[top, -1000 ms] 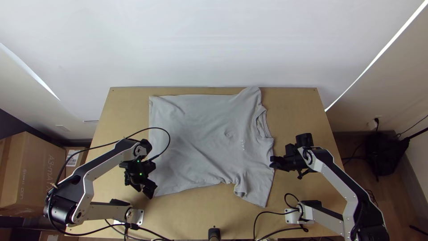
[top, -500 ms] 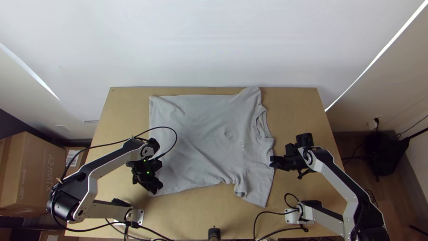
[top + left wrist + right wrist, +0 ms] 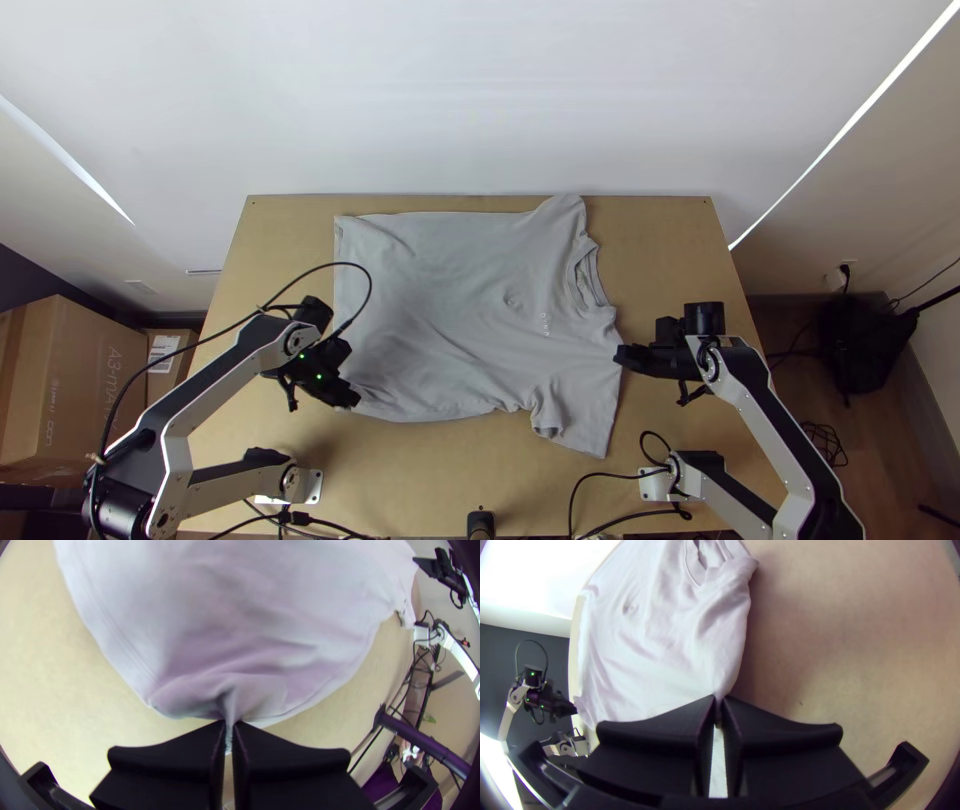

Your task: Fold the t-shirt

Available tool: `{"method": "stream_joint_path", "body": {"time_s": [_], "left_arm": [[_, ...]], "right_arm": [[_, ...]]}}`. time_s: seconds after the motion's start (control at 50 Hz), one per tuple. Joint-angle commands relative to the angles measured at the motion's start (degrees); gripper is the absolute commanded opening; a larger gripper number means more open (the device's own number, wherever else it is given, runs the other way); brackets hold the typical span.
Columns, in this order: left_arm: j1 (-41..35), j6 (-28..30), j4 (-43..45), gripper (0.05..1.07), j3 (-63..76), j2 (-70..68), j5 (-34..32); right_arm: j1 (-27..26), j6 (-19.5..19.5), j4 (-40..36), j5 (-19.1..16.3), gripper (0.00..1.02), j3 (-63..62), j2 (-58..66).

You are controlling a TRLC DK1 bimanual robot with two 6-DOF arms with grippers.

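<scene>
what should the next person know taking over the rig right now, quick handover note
Left tool: shut on a pinch of the t-shirt by its near hem corner.
Right tool: shut on the shirt's shoulder edge, between the collar and the near sleeve.
Shirt: spread on the table, somewhat wrinkled, collar toward the right arm's side.
Done: both ends of the near side gripped; no fold made yet.
Left: probably carry the near side over toward the far side, lay it flat, release, then finish folding.
</scene>
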State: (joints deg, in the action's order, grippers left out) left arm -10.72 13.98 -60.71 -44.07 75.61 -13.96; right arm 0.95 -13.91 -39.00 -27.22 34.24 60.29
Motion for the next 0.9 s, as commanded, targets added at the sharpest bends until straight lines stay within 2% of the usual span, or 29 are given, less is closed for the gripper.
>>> {"method": "stream_joint_path", "body": {"time_s": [0.0, 0.14, 0.34, 0.54, 0.88], "left_arm": [[2.72, -1.32, 2.26, 0.08, -2.33, -4.33, -0.37], [7.29, -5.01, 7.80, 0.08, -3.83, -7.50, -0.37], [12.48, -7.91, 14.74, 0.08, -8.75, -10.40, -0.28], [14.94, -11.96, 21.42, 0.08, -20.70, -12.77, 1.04], [18.37, -15.47, 23.09, 0.08, -46.36, -6.62, 4.55]], "right_arm": [[-0.60, -1.12, 0.77, 0.33, 0.02, 2.59, -3.34], [0.10, -2.08, 3.41, 0.24, 0.02, 6.37, -6.94], [1.07, -2.79, 9.82, 0.42, 0.02, 14.54, -5.01], [-1.57, -3.14, 14.39, 1.12, 0.02, 26.49, 1.85], [-2.80, -3.49, 16.33, 4.28, 0.02, 47.15, 12.22]]}}
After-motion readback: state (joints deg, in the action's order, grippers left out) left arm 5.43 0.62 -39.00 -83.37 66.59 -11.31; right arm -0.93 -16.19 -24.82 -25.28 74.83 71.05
